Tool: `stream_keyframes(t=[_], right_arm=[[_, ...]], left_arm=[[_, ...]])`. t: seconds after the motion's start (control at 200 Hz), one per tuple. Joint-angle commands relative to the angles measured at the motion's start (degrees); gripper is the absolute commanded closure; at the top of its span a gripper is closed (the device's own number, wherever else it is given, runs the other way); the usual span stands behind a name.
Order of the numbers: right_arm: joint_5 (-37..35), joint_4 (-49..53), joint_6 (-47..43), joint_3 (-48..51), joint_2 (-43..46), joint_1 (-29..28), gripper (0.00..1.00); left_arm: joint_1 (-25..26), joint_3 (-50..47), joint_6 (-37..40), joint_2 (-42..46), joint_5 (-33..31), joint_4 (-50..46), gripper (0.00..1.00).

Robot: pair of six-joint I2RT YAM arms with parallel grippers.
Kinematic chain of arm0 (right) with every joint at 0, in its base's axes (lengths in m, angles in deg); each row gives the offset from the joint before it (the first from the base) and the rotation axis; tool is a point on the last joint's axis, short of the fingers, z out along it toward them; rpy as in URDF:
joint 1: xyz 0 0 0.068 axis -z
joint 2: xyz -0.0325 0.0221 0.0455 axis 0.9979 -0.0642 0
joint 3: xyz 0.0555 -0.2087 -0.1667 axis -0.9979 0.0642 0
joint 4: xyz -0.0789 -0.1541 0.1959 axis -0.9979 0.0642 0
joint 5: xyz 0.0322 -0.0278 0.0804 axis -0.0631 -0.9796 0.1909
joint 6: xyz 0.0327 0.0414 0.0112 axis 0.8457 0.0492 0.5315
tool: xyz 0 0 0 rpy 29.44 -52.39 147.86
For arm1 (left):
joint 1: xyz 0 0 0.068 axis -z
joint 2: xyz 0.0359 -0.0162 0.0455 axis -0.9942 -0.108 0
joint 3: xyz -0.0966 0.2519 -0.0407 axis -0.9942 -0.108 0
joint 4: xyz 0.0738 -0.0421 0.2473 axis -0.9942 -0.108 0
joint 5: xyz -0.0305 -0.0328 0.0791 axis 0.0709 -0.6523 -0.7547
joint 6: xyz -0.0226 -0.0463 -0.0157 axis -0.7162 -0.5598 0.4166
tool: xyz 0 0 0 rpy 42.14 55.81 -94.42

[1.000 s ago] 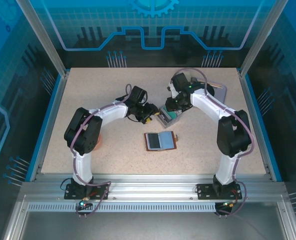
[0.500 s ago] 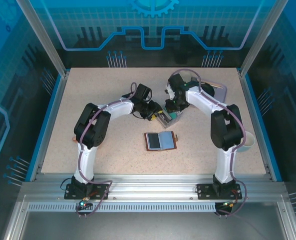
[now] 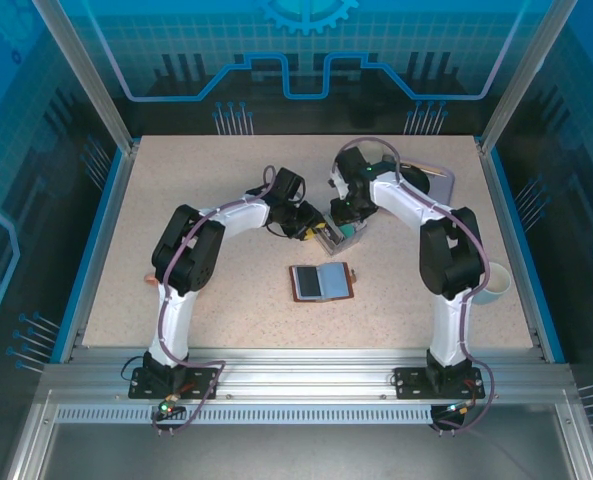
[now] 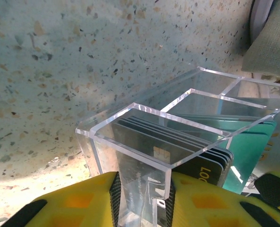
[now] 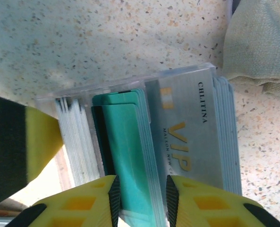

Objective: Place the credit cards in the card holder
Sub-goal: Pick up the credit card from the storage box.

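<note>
- Nearest me, the card holder (image 3: 321,282) lies open and flat on the worktop (image 3: 226,300), well apart from both arms. Its pockets face up, its long axis runs left to right, and the brown snap tab is at its right end.
- A white cup (image 3: 493,286) stands off to the right, beside the right arm.
- The worktop is pale and speckled like stone, and an aluminium rail (image 3: 306,385) carries the arm bases.
- Further out, the clear tray (image 3: 332,240) sits between the two wrists.
- The left jaws are closing on the tray's end wall, with the yellow pads (image 4: 83,203) to either side.
- The credit cards (image 5: 187,146) stand on edge in the tray, long axes pointing away from the right wrist camera. There are dark cards (image 4: 177,146), teal cards (image 5: 128,142) and silver cards (image 5: 191,109).
- The right jaws are part open over the near end of the teal cards.
- The front silver card reads "CHLITINA" and a gold "VIP"; a dark card shows a yellow "LO".
- Beyond lies grey cloth (image 5: 258,42), then blue circuit-patterned panels (image 3: 306,60).
</note>
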Motion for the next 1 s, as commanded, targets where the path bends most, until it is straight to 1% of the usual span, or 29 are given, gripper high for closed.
stream_keyframes(t=[0.0, 0.17, 0.29, 0.38, 0.625, 0.815, 0.87, 0.995], right_arm=[[-4.8, 1.9, -2.8, -1.7, -1.8, -1.7, 0.66], [-9.6, 2.5, -4.1, -2.1, -2.6, -3.7, 0.67], [-9.9, 2.8, -4.6, -2.2, -2.6, -4.8, 0.65], [-10.5, 2.7, -5.0, -2.3, -2.7, -5.2, 0.65], [-15.0, 2.8, -5.0, -3.0, -2.9, -5.6, 0.67], [-13.6, 2.8, -5.3, -2.8, -2.6, -5.5, 0.74], [-13.4, 2.9, -5.2, -2.8, -2.8, -5.7, 0.77], [-15.0, 2.6, -5.1, -2.6, -2.7, -6.2, 0.77]], left_arm=[[-0.4, 1.0, 3.1, -2.0, -2.4, -7.2, 0.71], [-0.5, 2.9, 8.8, -2.4, -5.2, -12.5, 0.75], [-0.5, 4.9, 13.8, -3.1, -5.7, -15.9, 0.78], [-0.5, 5.3, 15.7, -2.9, -6.6, -17.6, 0.78], [-0.5, 5.3, 17.4, -2.3, -6.0, -17.5, 0.78], [-0.5, 5.0, 17.3, -2.3, -5.6, -17.1, 0.78], [-0.5, 4.9, 17.3, -2.3, -5.7, -17.1, 0.78], [-0.5, 4.9, 17.3, -2.2, -5.6, -16.9, 0.78]])
